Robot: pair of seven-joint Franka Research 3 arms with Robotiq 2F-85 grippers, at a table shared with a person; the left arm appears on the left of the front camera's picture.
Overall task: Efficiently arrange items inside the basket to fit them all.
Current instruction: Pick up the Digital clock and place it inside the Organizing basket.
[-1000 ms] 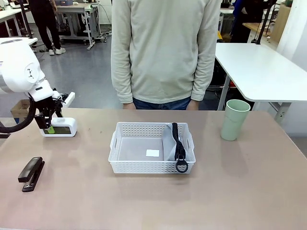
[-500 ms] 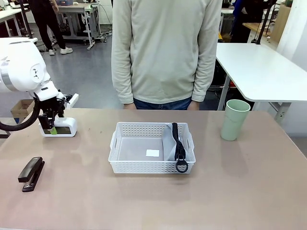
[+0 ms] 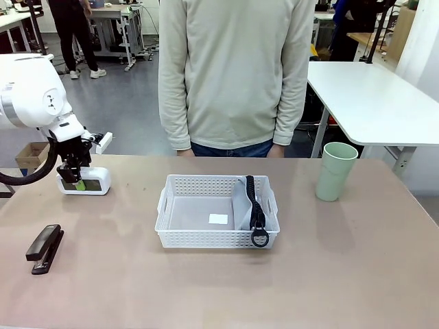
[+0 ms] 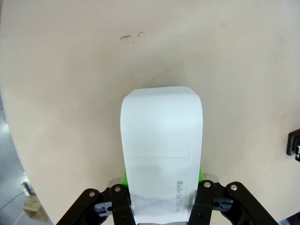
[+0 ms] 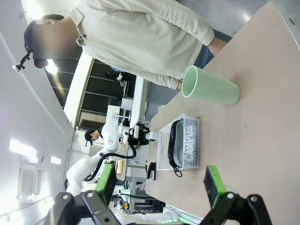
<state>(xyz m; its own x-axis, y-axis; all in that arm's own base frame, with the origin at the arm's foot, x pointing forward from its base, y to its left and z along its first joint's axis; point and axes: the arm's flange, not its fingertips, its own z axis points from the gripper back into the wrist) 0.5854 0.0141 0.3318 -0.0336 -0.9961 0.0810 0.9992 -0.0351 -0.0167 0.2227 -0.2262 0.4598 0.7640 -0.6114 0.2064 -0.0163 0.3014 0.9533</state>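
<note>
Gripping at the far left, the left tool (image 3: 70,179) is clenched around the middle of the white block (image 3: 89,182), which sits on the tabletop (image 3: 137,288). The black stapler (image 3: 44,248) lies near left. In the centre, the basket (image 3: 206,238) holds the grey pouch (image 3: 244,200) at its right end. The green cup (image 3: 337,171) stands far right, and the right tool (image 5: 159,180) hangs released. With that end-on hold, the block could swing or slip on lifting.
</note>
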